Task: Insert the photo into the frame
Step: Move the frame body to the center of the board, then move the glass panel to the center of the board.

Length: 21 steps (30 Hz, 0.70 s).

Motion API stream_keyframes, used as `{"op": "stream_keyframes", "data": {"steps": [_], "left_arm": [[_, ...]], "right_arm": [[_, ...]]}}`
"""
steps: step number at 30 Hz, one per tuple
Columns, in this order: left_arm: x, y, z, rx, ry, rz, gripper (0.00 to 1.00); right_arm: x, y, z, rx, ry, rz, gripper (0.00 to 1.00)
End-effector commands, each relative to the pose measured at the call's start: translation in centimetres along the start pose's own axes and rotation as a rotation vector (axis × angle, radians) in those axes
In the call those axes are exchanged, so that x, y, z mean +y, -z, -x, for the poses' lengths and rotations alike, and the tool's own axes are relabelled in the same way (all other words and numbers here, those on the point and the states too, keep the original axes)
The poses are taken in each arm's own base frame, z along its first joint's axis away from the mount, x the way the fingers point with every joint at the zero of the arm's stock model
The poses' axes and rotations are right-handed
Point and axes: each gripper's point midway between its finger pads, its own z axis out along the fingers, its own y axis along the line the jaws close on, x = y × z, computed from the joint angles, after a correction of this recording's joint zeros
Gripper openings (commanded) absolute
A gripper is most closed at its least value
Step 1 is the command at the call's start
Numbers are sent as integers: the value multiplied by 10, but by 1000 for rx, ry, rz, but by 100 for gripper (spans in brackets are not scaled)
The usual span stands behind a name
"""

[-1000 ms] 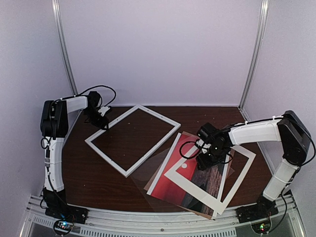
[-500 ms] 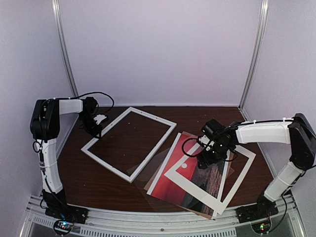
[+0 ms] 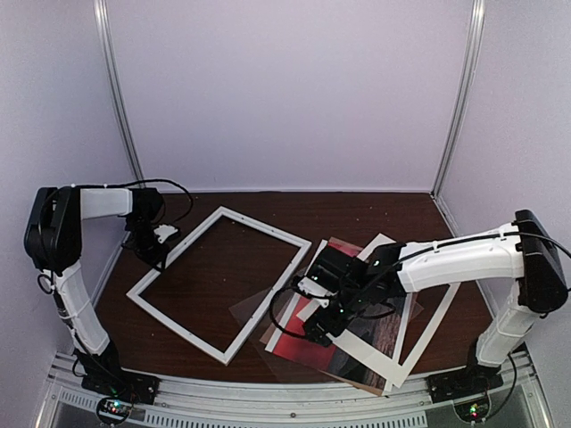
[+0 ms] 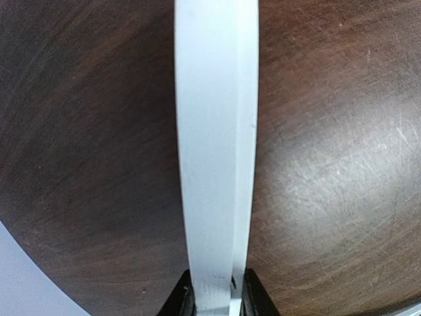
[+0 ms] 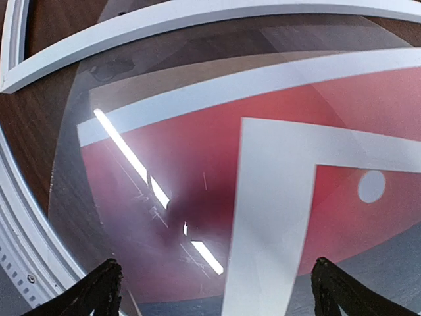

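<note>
The white frame point(image 3: 264, 226) lies flat on the left half of the dark table. My left gripper point(image 3: 161, 249) is shut on its left rail; in the left wrist view that rail point(image 4: 214, 158) runs straight up from between the fingers point(image 4: 185, 302). The photo point(image 3: 295, 344), red sky with a small white sun point(image 5: 371, 186), lies right of the frame under a clear sheet and a white paper mat point(image 3: 421, 332). My right gripper point(image 3: 319, 325) hovers open over the photo's left part point(image 5: 164, 178), its fingertips point(image 5: 105, 284) wide apart with nothing between them.
A clear sheet point(image 3: 253, 308) overlaps the photo and reaches toward the frame's near-right rail point(image 5: 197, 20). A brown backing board point(image 3: 412, 309) peeks out under the mat. A metal rail point(image 3: 268, 397) runs along the near table edge; walls close in on three sides.
The left gripper closed on the frame's rail and dragged the frame left and nearer. The right arm swung left over the photo's left part, its jaws opening wider.
</note>
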Motion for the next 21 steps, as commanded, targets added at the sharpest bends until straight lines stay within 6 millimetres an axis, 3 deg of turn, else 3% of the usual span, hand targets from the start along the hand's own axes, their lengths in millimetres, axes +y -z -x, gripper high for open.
{"op": "stream_keyframes", "data": {"steps": [1,7,13,16,21], "left_arm": [[1,10,-10,13,48,22,25],[-4,1,-12,57,87,-13,28],[-6,-6,-16,84,109,-27,28],[-5,-3,-12,73,120,-24,32],[-3,4,-9,51,130,-13,39]], "right_arm": [[31,-11,9,9,77,-48,100],[74,-26,21,30,185,-82,100],[100,-43,26,55,225,-91,100],[100,-54,24,86,236,-130,100],[81,-62,20,130,233,-251,99]]}}
